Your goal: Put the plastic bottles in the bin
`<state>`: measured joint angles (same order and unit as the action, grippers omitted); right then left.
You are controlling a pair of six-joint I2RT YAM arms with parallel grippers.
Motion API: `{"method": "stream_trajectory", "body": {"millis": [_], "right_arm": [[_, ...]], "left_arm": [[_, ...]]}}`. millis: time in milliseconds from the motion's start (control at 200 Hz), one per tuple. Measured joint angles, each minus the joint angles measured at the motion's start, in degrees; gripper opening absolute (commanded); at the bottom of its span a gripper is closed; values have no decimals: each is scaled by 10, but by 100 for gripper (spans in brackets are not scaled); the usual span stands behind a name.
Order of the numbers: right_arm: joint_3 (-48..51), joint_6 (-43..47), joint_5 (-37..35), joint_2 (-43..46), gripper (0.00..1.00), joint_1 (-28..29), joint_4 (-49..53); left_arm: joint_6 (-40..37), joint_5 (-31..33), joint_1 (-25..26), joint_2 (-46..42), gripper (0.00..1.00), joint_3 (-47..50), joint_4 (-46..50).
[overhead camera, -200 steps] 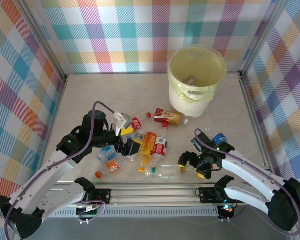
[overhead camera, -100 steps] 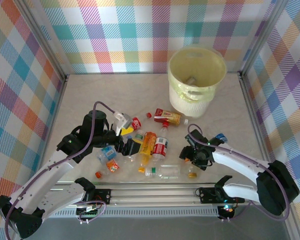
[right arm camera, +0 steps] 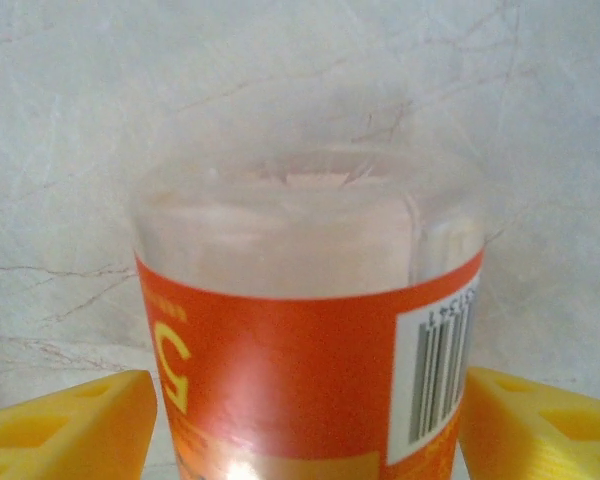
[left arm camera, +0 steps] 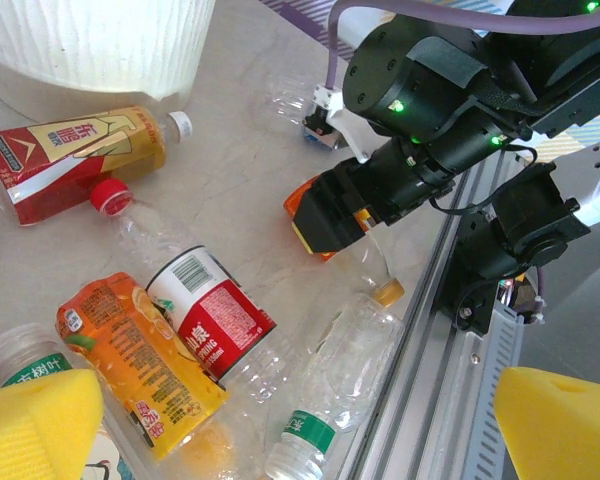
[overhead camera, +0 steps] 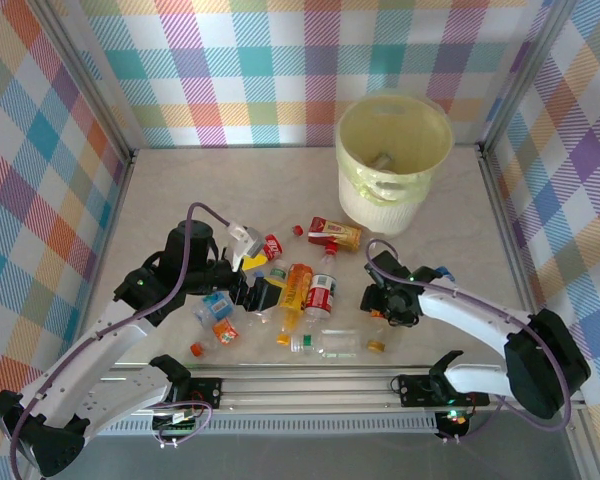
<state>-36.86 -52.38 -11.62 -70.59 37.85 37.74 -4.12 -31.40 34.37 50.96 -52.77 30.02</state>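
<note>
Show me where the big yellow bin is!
In the top view, the bin stands at the back right, just beyond the red-and-gold bottle.

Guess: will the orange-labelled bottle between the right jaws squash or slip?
The orange-labelled bottle looks clear and empty, so probably light. Its thin plastic may dent when squeezed. Smooth and round, it could slip or roll.
</note>
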Motion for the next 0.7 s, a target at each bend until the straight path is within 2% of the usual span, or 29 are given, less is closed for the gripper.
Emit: {"method": "stream_trajectory", "body": {"millis": [255, 475, 700], "right_arm": [[-8, 31, -21, -23, 57, 0, 0], [-27, 75, -45, -10, 55, 0, 3], [-55, 137, -80, 68, 54, 0, 7]], "left_arm": [[0, 2, 0, 0, 100, 0, 0], [1, 5, 0, 0, 100, 0, -1], [14, 12, 0, -18, 100, 2, -27]]}}
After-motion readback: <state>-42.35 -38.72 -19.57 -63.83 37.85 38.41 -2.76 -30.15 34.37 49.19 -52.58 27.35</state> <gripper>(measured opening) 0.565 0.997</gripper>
